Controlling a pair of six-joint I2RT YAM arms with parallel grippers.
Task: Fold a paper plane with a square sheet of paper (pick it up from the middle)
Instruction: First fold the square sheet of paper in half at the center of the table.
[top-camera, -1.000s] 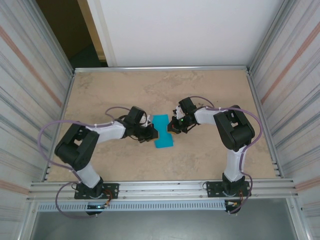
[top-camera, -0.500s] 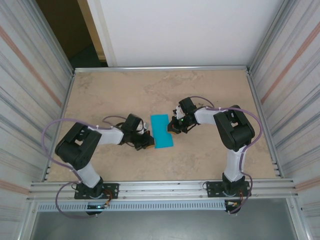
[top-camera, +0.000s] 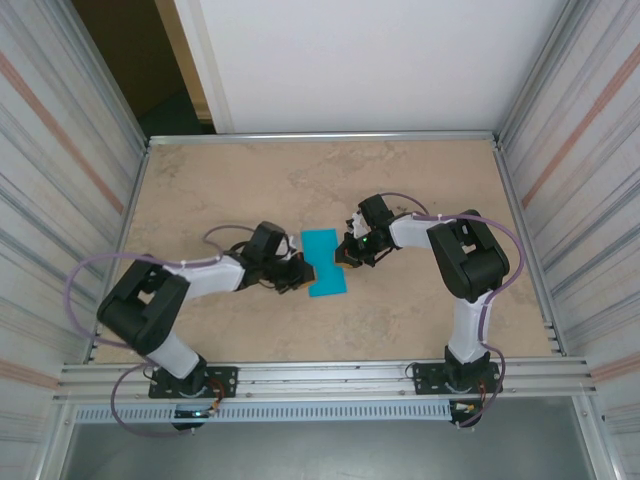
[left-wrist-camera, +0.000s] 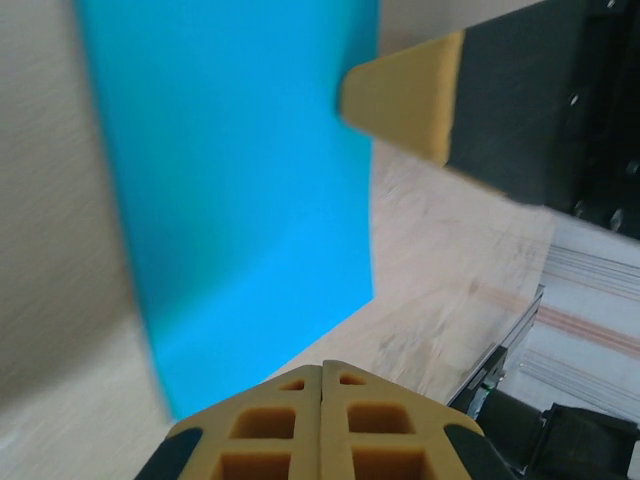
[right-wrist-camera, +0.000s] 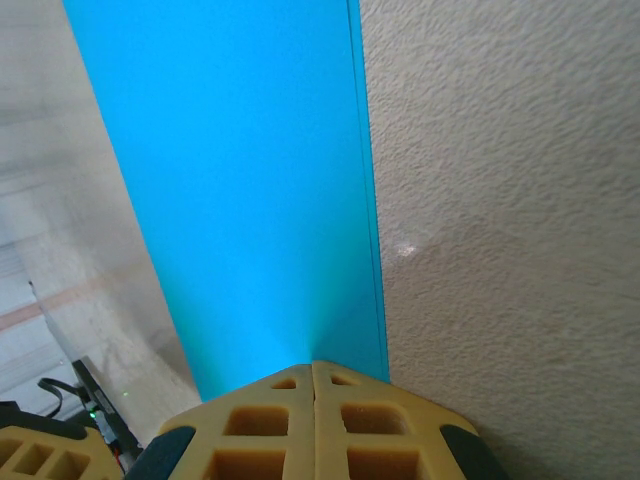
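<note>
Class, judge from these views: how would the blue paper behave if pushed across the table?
Probably floppy: the blue paper lies thin and flat on the table. Likely light, so it may slide easily. Its doubled edge might stiffen it.

turquoise-blue square sheet of paper, folded into a narrow rectangle, flat on the table

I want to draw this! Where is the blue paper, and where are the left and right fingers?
blue paper (top-camera: 324, 264): top view, its middle.
left fingers (left-wrist-camera: 270, 440): left wrist view, one yellow tip.
right fingers (right-wrist-camera: 255, 440): right wrist view, one yellow tip.
</note>
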